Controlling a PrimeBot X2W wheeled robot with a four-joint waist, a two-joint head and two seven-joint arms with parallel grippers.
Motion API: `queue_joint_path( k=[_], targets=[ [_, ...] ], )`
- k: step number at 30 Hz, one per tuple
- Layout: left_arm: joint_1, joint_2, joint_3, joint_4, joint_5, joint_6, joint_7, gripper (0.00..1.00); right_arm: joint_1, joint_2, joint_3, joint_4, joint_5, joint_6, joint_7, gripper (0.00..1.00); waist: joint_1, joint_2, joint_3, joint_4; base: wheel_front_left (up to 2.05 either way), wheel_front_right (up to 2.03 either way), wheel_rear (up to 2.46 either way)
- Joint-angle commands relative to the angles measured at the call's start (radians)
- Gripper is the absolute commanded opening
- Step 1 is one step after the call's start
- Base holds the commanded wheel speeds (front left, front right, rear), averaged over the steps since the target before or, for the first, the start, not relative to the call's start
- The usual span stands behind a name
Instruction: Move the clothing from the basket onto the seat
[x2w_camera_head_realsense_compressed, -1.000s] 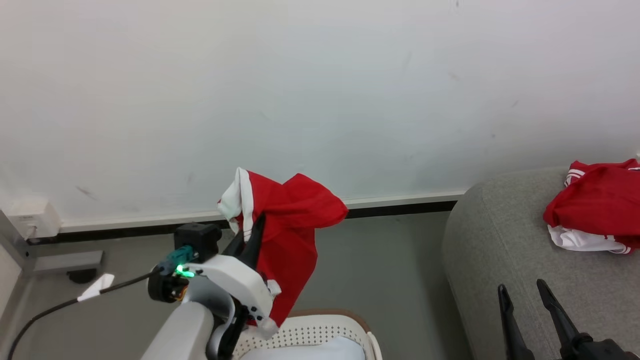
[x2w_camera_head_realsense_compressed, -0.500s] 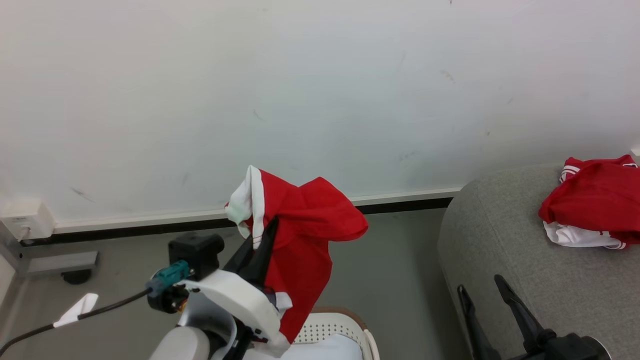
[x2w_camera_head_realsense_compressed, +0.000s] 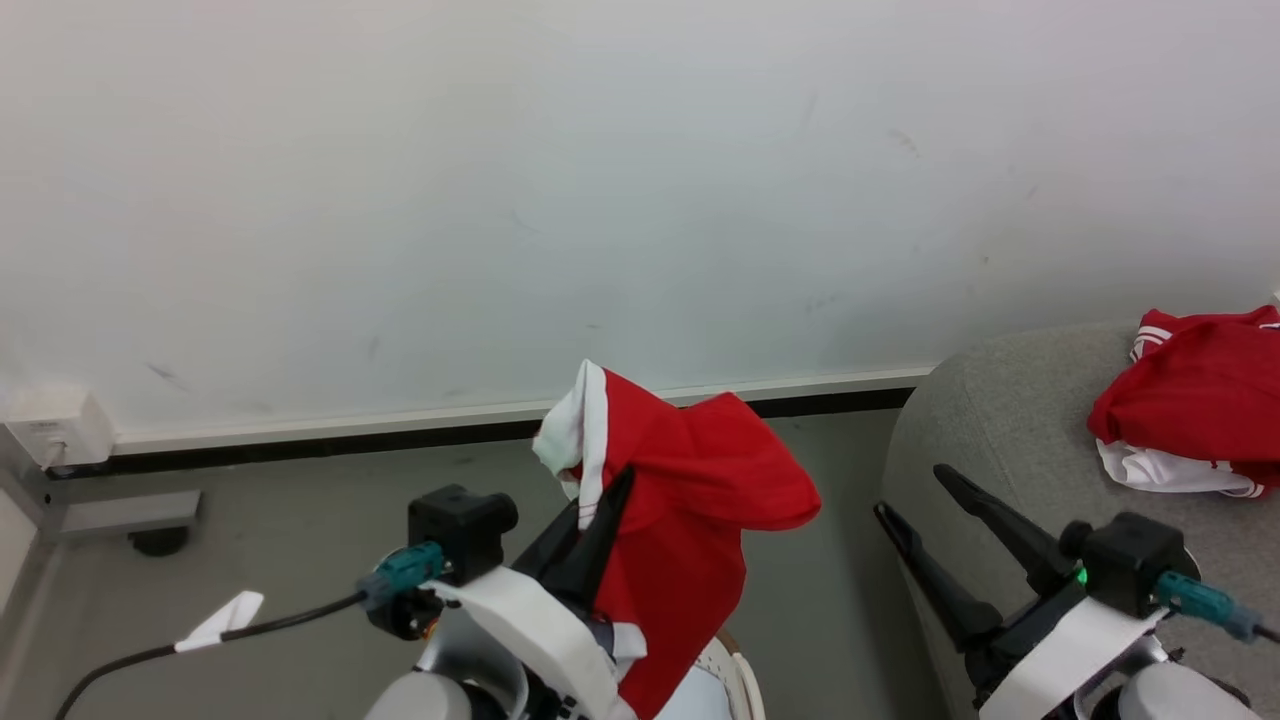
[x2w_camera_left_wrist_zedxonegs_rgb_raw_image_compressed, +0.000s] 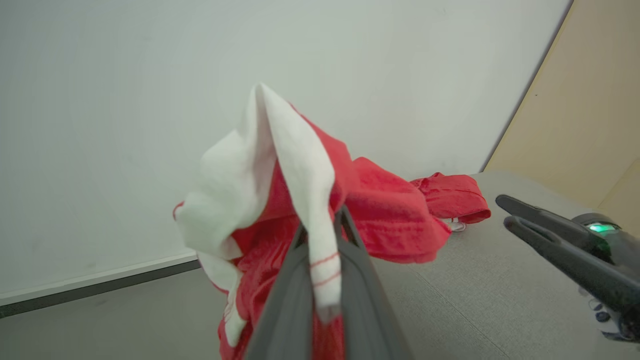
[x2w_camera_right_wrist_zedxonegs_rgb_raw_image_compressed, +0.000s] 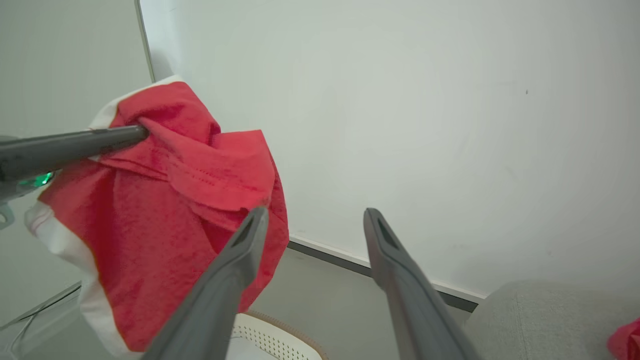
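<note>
Over the last second the left pincer (x2w_camera_head_realsense_compressed: 622, 480), closed on a bunched fold of the held garment (x2w_camera_head_realsense_compressed: 700, 490), has been carried rightwards in the head view, nearer the rounded edge of the seat (x2w_camera_head_realsense_compressed: 1000, 430). The wall socket (x2w_camera_head_realsense_compressed: 55, 430) has barely shifted, so the travel is judged to be the arm's rather than the camera's. The red cloth hangs in the air over the basket (x2w_camera_right_wrist_zedxonegs_rgb_raw_image_compressed: 265, 337). Its lower hem is seen just above the basket's perforated wall, though whether it has come fully clear cannot be told. The right pincer (x2w_camera_head_realsense_compressed: 910, 490) has been raised beside the seat's edge, so that its wrist and cable plug are now seen. Its jaws are spread wide with nothing between them, and it points toward the hanging cloth. A second garment (x2w_camera_head_realsense_compressed: 1190, 400) lies crumpled on the seat, toward its far right end by the wall. The transfer is therefore judged to be partly done, with the gap of floor still to be crossed before a release. No writing can be read: the white trim in the left wrist view bears two thin red stripes, no lettering is turned toward any camera, and no label is legible on the socket.
</note>
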Motion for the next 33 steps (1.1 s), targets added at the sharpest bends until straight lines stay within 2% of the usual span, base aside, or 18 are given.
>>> queue_joint_path(
  k=[1, 8, 15, 22, 29, 30, 31, 32, 33],
  targets=[
    [-0.004, -0.002, -0.005, 0.004, -0.003, -0.005, -0.004, 0.0, -0.032, -0.016, 0.025, -0.001, 0.027, -0.002, 0.01, 1.0, 0.0, -0.0001, -0.002, 0.004, 0.0, 0.0, 0.0],
    [-0.021, -0.021, -0.047, 0.027, -0.001, -0.015, -0.007, 0.0, -0.204, -0.058, 0.226, 0.022, 0.218, -0.002, 0.074, 1.0, 0.0, -0.0001, -0.009, 0.025, 0.0, 0.0, 0.0],
    [-0.034, -0.033, -0.086, 0.038, -0.007, -0.028, -0.003, 0.0, -0.312, -0.028, 0.366, 0.117, 0.419, -0.002, 0.131, 1.0, 0.0, -0.0001, -0.012, 0.048, 0.0, 0.0, 0.0],
    [-0.049, -0.045, -0.131, 0.028, -0.053, -0.053, 0.009, 0.0, -0.352, 0.023, 0.402, 0.168, 0.679, -0.002, 0.191, 1.0, 0.0, -0.0001, -0.014, 0.079, 0.0, 0.0, 0.0],
    [-0.061, -0.048, -0.155, 0.017, -0.092, -0.065, 0.025, 0.0, -0.355, 0.052, 0.406, 0.154, 0.799, -0.002, 0.169, 1.0, 0.0, -0.0001, -0.012, 0.103, 0.0, 0.0, 0.0],
    [-0.06, -0.046, -0.155, 0.017, -0.096, -0.066, 0.025, 0.0, -0.355, 0.053, 0.407, 0.147, 0.808, -0.002, 0.165, 0.69, 0.0, -0.0001, -0.011, 0.105, 0.0, 0.0, 0.0],
    [-0.06, -0.045, -0.155, 0.016, -0.1, -0.067, 0.027, 0.0, -0.356, 0.052, 0.409, 0.142, 0.814, -0.002, 0.165, 0.44, 0.0, -0.0001, -0.011, 0.105, 0.0, 0.0, 0.0],
    [-0.06, -0.043, -0.156, 0.014, -0.105, -0.067, 0.027, 0.0, -0.357, 0.049, 0.411, 0.138, 0.819, -0.002, 0.162, 0.37, 0.0, -0.0001, -0.01, 0.106, 0.0, 0.0, 0.0],
    [-0.059, -0.041, -0.156, 0.013, -0.108, -0.067, 0.029, 0.0, -0.36, 0.046, 0.413, 0.133, 0.822, -0.002, 0.158, 0.19, 0.0, -0.0001, -0.009, 0.106, 0.0, 0.0, 0.0]
  ],
)
